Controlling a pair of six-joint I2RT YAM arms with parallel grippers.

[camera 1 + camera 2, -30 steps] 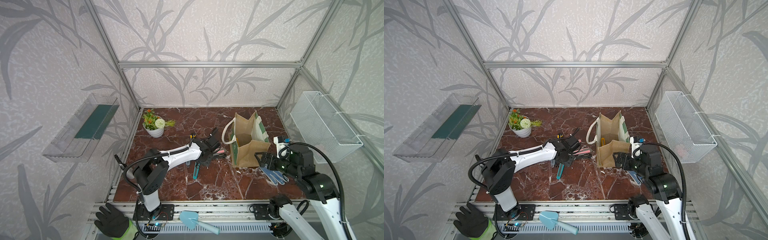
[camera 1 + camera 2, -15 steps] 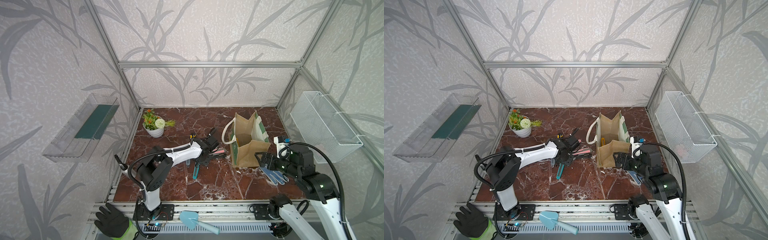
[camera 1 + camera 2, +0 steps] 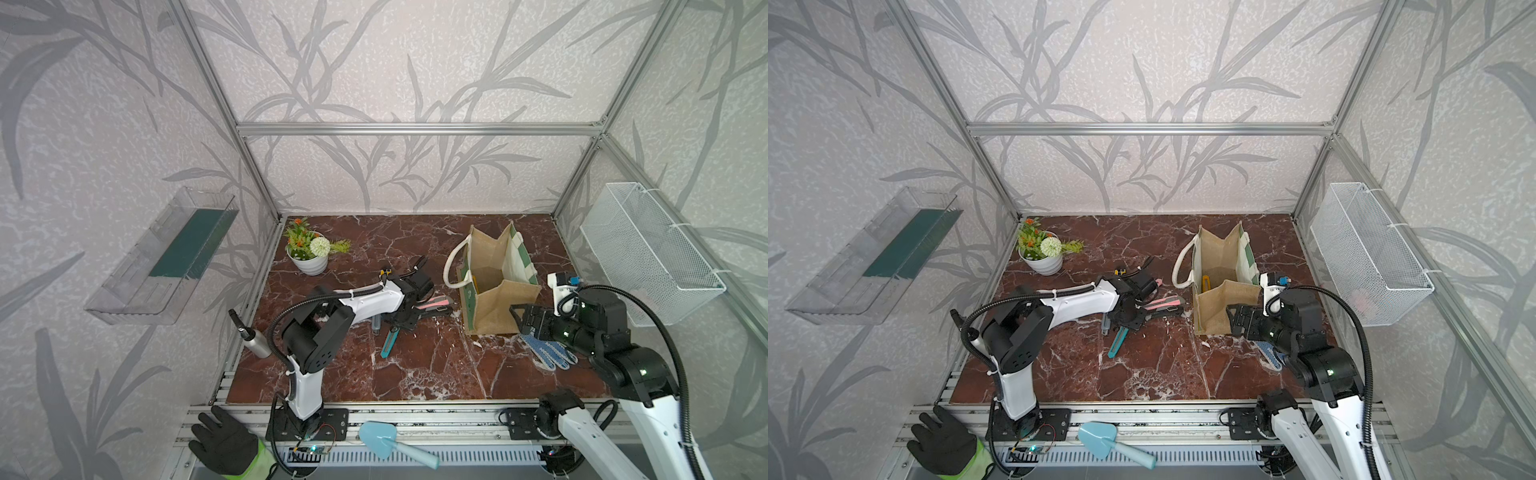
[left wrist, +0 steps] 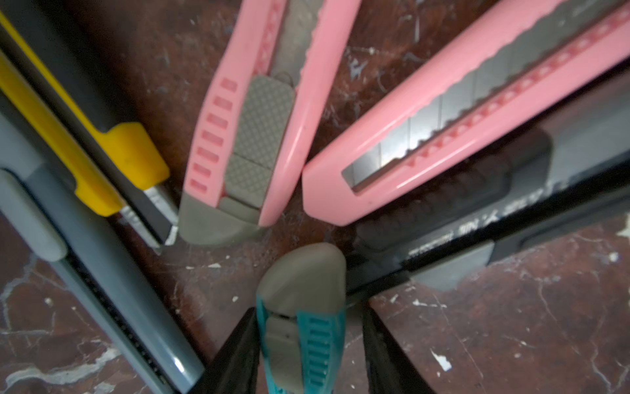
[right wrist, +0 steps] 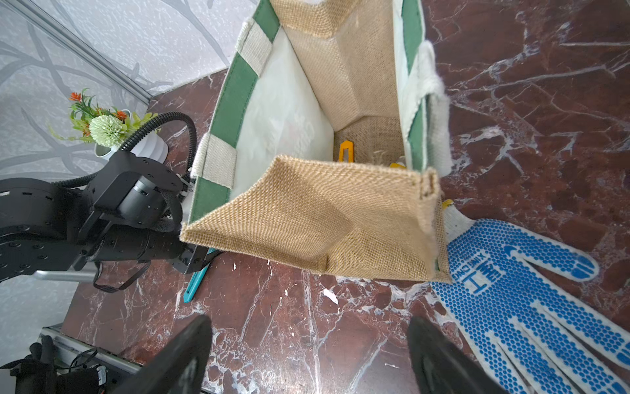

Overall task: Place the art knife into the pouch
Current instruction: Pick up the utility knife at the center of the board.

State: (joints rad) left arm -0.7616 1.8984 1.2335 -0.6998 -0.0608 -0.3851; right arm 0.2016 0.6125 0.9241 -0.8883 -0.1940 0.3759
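Several art knives lie fanned out on the marble floor left of the pouch [image 3: 494, 295] [image 3: 1223, 299] [image 5: 306, 218]. My left gripper [image 3: 401, 322] [image 3: 1128, 320] [image 4: 308, 317] points down over them. It is open and straddles the grey-capped end of a teal art knife [image 3: 390, 341] [image 3: 1117, 343] [image 4: 303, 307] [image 5: 196, 283]. One finger lies against the knife; a gap shows on the other side. The pouch stands upright and open, with a yellow knife [image 5: 346, 150] [image 3: 1205, 284] at its bottom. My right gripper [image 3: 524, 318] [image 3: 1239, 320] [image 5: 308, 322] hangs wide open and empty just in front of the pouch.
Around the teal knife lie two pink knives [image 4: 245, 136] [image 4: 460, 112], a yellow one [image 4: 102, 136], a grey one [image 4: 102, 290] and a black one [image 4: 511, 218]. A blue-dotted glove [image 3: 548, 353] [image 5: 511, 290] lies by the pouch. A flower pot [image 3: 311, 255] stands at the back left. A wire basket [image 3: 648, 253] hangs on the right wall.
My left gripper's jaws have widened around the teal knife's end and the left arm's elbow has shifted a little. The right arm has not moved.
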